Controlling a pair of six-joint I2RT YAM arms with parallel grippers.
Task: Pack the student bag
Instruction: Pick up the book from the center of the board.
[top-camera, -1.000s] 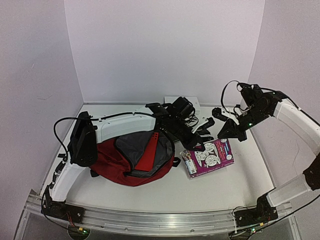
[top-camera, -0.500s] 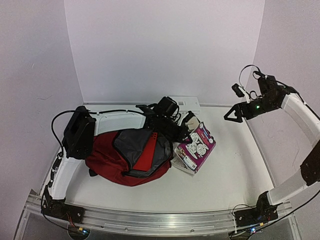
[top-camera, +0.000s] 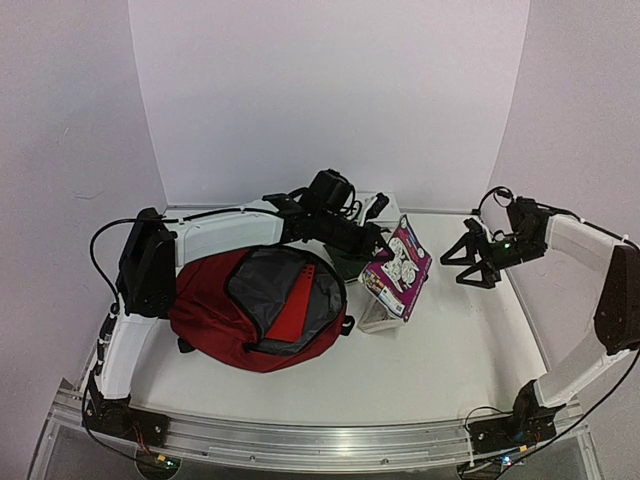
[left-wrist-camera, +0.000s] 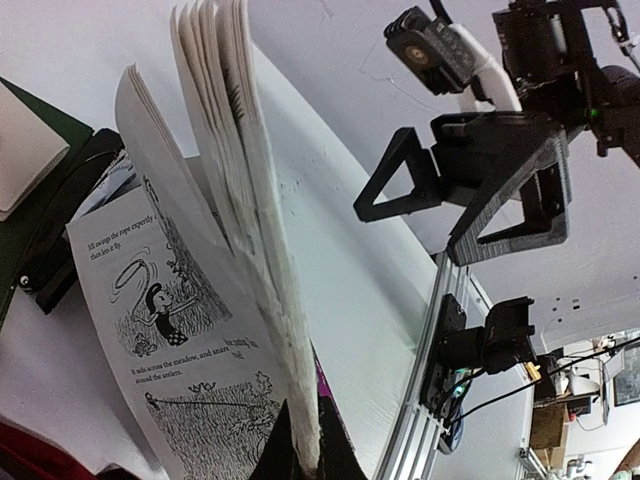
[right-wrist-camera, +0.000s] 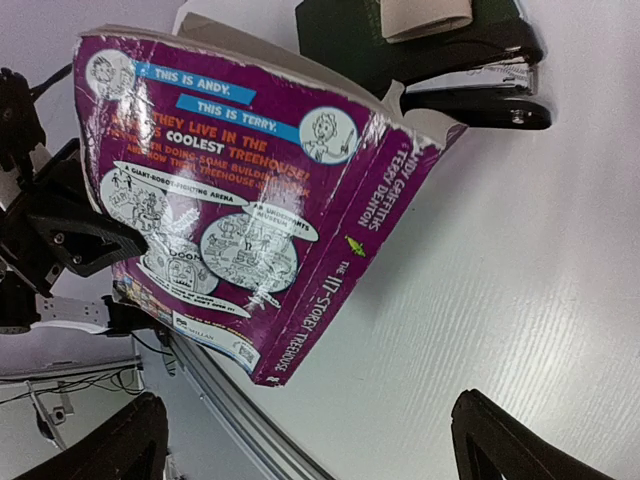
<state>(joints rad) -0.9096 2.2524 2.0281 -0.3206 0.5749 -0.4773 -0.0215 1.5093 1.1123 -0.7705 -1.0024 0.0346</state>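
A: Tool state?

B: Left gripper (top-camera: 371, 243) is clamped on one edge of the glossy purple paperback book (top-camera: 400, 266). The book hangs tilted over the white table (top-camera: 450, 350). Its lower corner may be touching the surface, but the overhead view is too poor to tell. Right gripper (top-camera: 468, 265) has its jaws spread wide and holds nothing, standing apart to the book's right.

A: Bag position?

B: The student bag (top-camera: 215, 310), a dark red soft fabric backpack, lies just left of the book, under the left arm. Its mouth is unzipped, grey lining is showing, and a flat bright red folder (top-camera: 297, 315) sits inside.

A: Failure modes?

B: My judgement only. The pinch takes one edge, and in the wrist view the thin matte pages fan loose from it. The slick cover could slide out, or the block could flop open in mid-carry. The bag's rim is limp cloth, so a stiff book corner could snag on it or jam against the folder. The black metal stapler (right-wrist-camera: 440, 40) lies just behind the book, and a swing could knock it.
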